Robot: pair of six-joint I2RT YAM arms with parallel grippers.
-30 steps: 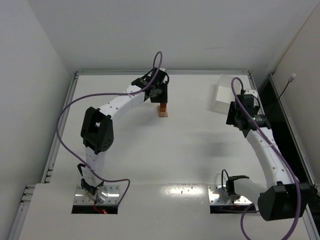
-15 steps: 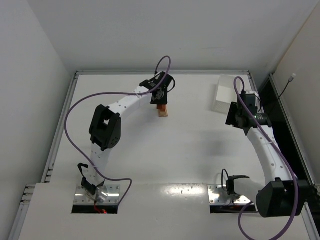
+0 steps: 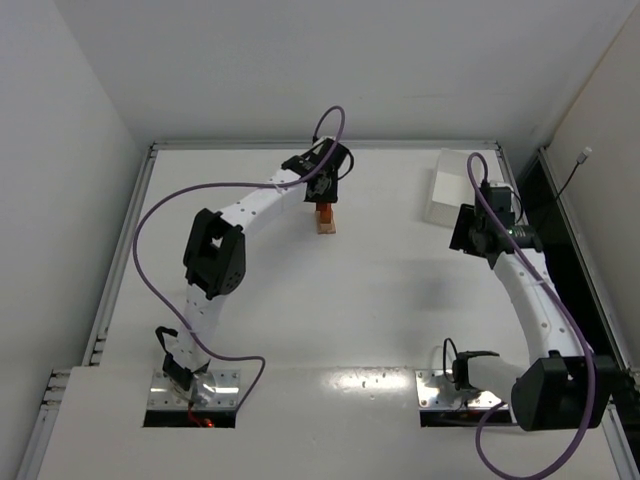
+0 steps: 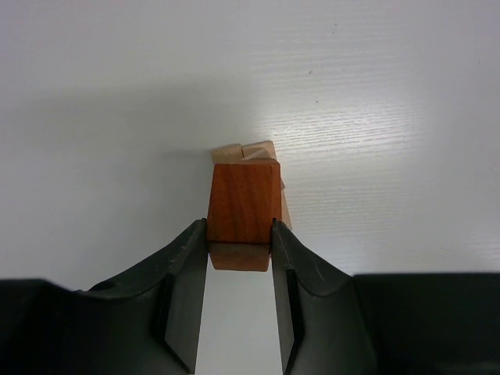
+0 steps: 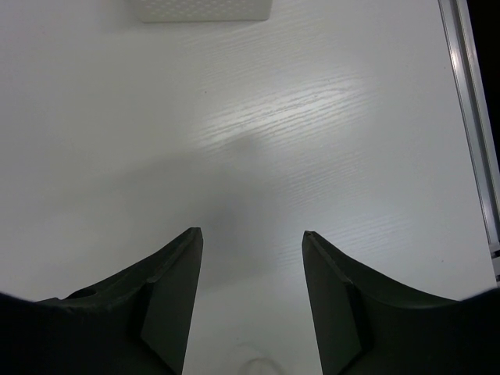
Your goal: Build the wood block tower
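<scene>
Left arm's elbow is sitting closer in toward the middle of the table (image 3: 380,300) than a second back, and the left gripper (image 3: 324,198) is hovering a shade further right over the wood block tower (image 3: 325,222). Right arm is barely shifting.

Tower is standing at the far centre of the table, well apart from the white tray (image 3: 447,197) in the far right corner. Left gripper is pinching a reddish-brown block (image 4: 244,201) by its two sides, directly over the tan blocks (image 4: 248,151) of the stack. Right gripper (image 5: 251,234) is hanging spread over bare table near the tray, nothing between its fingers.

Risks, as I'm judging them:
- Tan pieces below are looking slightly offset from one another, so the red block may be landing off-centre and tipping when let go.
- If the fingers are opening unevenly, one could be dragging the block sideways.
- Any drift of the arm while clamped could be pushing the narrow stack over.

Views:
- Overhead is giving the tower's place and both arms, but the wrist is hiding the grip.
- Left wrist camera is showing the pinch and the tan edges. Whether the block is touching them, can't tell.
- Right wrist camera is showing only spread fingers and the tray's edge.
</scene>
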